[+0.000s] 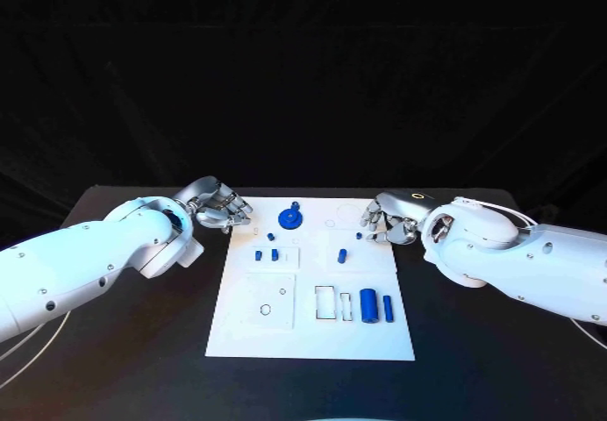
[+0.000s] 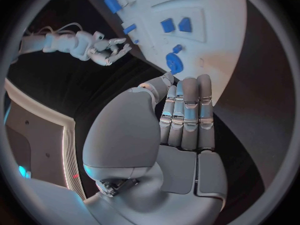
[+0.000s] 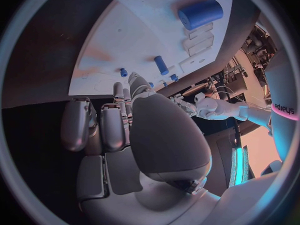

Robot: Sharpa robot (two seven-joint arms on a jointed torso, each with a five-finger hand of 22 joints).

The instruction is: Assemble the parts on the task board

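Note:
The white task board [image 1: 317, 329] lies mid-table. On its far part sit a round blue part [image 1: 291, 216] and several small blue pegs [image 1: 274, 255]; a thick blue cylinder [image 1: 368, 304] and a thinner one [image 1: 389, 307] lie at its near right. My left hand [image 1: 217, 206] hovers by the far left corner, fingers straight and together, holding nothing [image 2: 184, 115]; the round part [image 2: 174, 63] lies just beyond its fingertips. My right hand [image 1: 389, 224] sits at the board's far right edge, fingers loosely bent, nothing seen in it [image 3: 119, 120]. A small peg [image 1: 360, 235] lies close to its fingertips.
The board [image 2: 212, 45] carries empty outlined slots [image 1: 326, 303] and an oval hole [image 1: 266, 309] at its near half. Black table [image 1: 481, 351] surrounds the board on all sides. The thick cylinder [image 3: 200, 14] lies nearer to me than my right hand's fingers.

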